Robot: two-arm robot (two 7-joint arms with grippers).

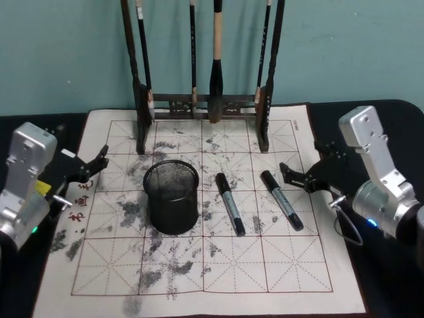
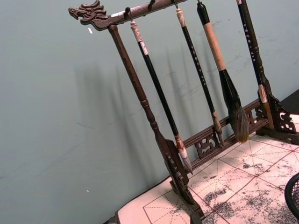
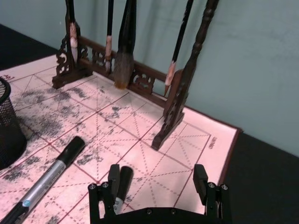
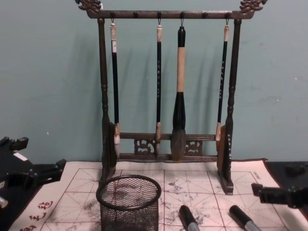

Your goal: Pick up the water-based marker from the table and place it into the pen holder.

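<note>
Spread wide and empty, the right gripper's (image 3: 157, 170) jaws sit low over the mat's right side. In the right wrist view we see the black cap end of the right-hand marker (image 1: 281, 200) between the two fingers, close by one of them; we cannot tell if it touches. Nothing is pinched.

That marker lies flat on the calligraphy mat (image 1: 199, 265), its cap end pointing toward the rack. The left-hand marker (image 1: 230, 203) lies beside it, roughly parallel and apart from it, also flat.

The pen holder (image 1: 172, 212) stands upright left of both markers, near the mat's middle. From the head view we see no pen in it. The left-hand marker is just beside it without touching.

The left gripper (image 1: 95, 165) hovers at the mat's left edge, its jaws parted and holding nothing, well apart from the markers.

The brush rack (image 1: 202, 103) stands at the back of the mat, against the teal wall (image 4: 48, 72). Four brushes (image 4: 179, 96) hang from its bar. The ink-stained mat rests on a black table (image 1: 391, 112).
</note>
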